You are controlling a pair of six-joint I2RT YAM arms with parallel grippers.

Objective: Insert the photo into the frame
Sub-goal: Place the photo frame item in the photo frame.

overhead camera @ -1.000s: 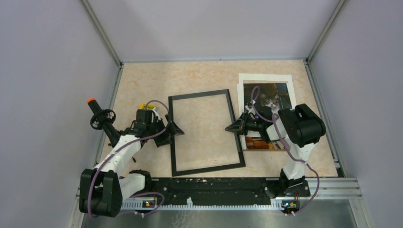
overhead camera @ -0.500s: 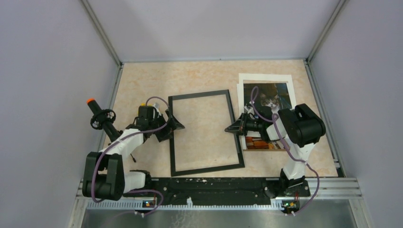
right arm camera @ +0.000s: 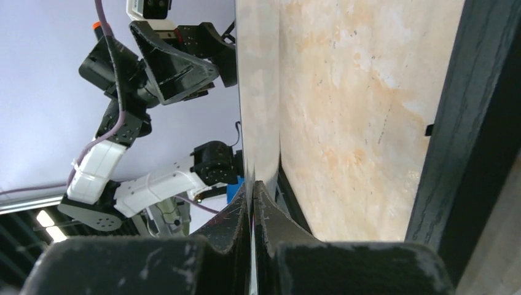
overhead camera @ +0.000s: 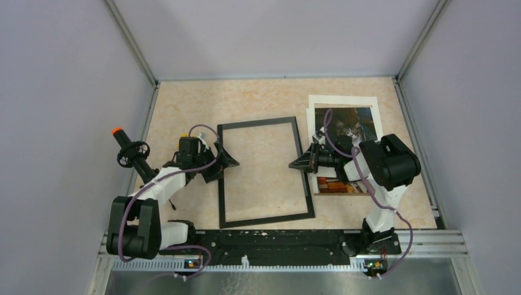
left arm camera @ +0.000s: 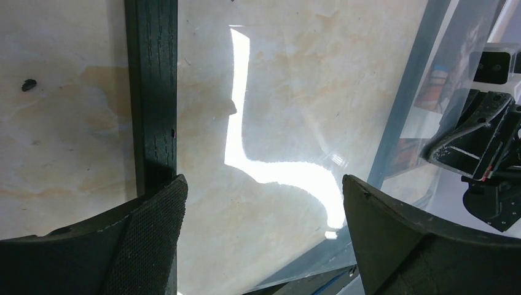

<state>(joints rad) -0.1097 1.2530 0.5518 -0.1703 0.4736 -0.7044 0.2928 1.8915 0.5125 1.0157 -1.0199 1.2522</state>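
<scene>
A: Jaws on the R gripper point(right arm camera: 252, 190) need to go slow here, imo. The step looks like getting the frame point(overhead camera: 258, 121) lined up and opened before the photo goes in. Keep any pull low and even, w/o twist, or that thin bar may skid on the bench point(overhead camera: 184, 104).

B: And the L side?

A: L gripper point(left arm camera: 264, 184) should brace the opposite bar. Come down straddling it, and close only once the bar sits centred btw the fingers.

B: States?

A: R: tips pressed together, right at the frame's right bar, pointing across the opening twd L. A thin clear pane point(left arm camera: 295, 110) lines up w/ the seam btw the tips. Can't tell if it's actually nipped.

B: L?

A: Spread wide, nothing held. One finger is over the left bar, the other over the opening. Contact w/ the bar: can't tell.

B: Photo?

A: The photo point(overhead camera: 353, 123) lies flat, cat side up, behind the R jaws. It's outside the frame, just beside its right bar, and partly under the R arm. It's not in yet, so I'd call the task early.
</scene>
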